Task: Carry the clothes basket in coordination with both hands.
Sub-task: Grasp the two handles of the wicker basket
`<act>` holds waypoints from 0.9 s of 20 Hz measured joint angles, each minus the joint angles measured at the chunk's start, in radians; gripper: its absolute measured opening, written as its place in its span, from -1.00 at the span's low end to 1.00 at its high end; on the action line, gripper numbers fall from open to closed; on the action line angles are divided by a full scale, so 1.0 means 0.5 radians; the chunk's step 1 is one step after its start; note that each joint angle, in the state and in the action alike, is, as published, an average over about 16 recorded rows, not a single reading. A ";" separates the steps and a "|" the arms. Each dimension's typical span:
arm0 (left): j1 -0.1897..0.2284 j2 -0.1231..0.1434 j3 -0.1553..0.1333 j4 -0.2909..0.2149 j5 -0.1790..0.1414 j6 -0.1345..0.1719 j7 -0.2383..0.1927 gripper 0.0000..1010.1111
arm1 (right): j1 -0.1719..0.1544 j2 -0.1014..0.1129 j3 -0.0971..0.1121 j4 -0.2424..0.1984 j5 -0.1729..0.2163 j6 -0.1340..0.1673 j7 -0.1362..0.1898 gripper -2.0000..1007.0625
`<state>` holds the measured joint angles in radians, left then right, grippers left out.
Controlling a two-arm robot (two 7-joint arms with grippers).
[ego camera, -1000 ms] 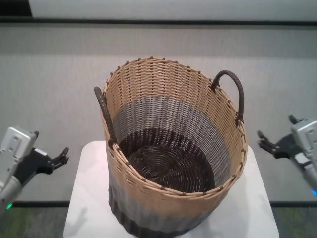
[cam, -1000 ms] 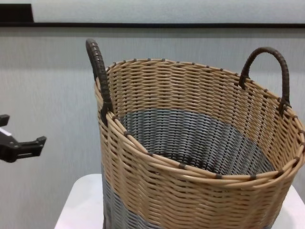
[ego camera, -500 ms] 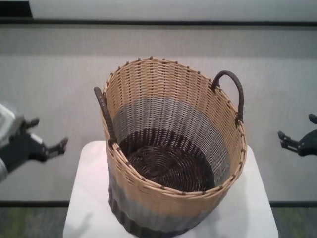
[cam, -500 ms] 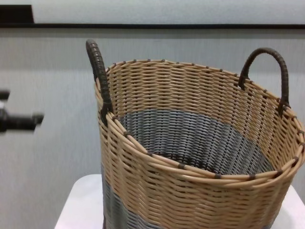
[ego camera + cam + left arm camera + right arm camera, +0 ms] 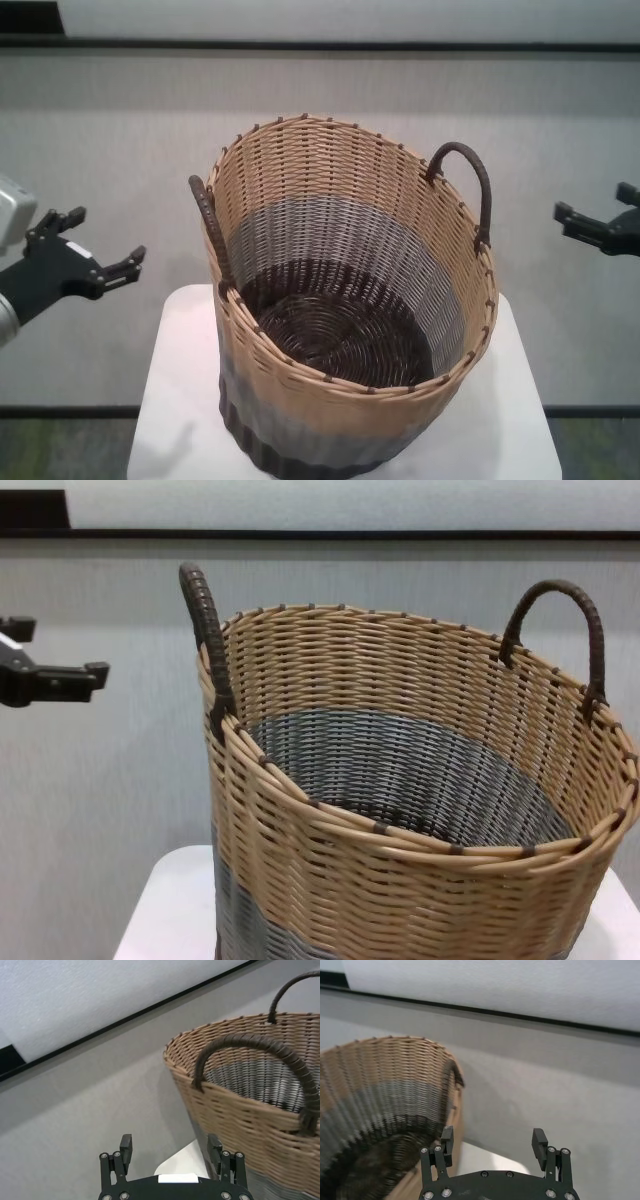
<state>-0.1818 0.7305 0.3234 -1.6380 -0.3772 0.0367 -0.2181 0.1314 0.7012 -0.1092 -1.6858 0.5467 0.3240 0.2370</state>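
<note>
Both grippers held open, well apart from the basket

Left gripper (image 5: 92, 248) is seen out to the left of the clothes basket (image 5: 345, 300), jaws spread and empty; the right gripper (image 5: 596, 222) is likewise open beyond the right handle (image 5: 468, 185). The basket is seated upright on a small white stand (image 5: 175, 400), its left handle (image 5: 210, 230) untouched. Trouble is likely if one handle is caught before the other (or at unequal height): the basket could be tilted, dragged across the stand, or tipped off its edge.
</note>
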 joint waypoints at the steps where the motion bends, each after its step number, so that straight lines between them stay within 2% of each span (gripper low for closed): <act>1: 0.000 -0.004 -0.004 0.001 0.001 -0.002 -0.002 0.98 | 0.014 -0.016 0.004 -0.003 0.027 0.021 0.010 0.99; 4: 0.005 -0.014 -0.013 0.008 0.003 -0.008 -0.007 0.98 | 0.064 -0.066 -0.010 0.003 0.068 0.065 0.031 0.99; 8: 0.011 -0.019 -0.019 0.015 0.008 -0.009 -0.006 0.98 | 0.145 -0.134 -0.069 0.042 0.073 0.100 0.047 0.99; 18: 0.011 -0.019 -0.014 0.017 0.008 -0.008 -0.016 0.98 | 0.356 -0.285 -0.246 0.205 -0.025 0.102 0.059 0.99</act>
<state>-0.1764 0.7211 0.3162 -1.6294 -0.3734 0.0327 -0.2261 0.3094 0.5589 -0.2323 -1.5834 0.5340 0.3749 0.2666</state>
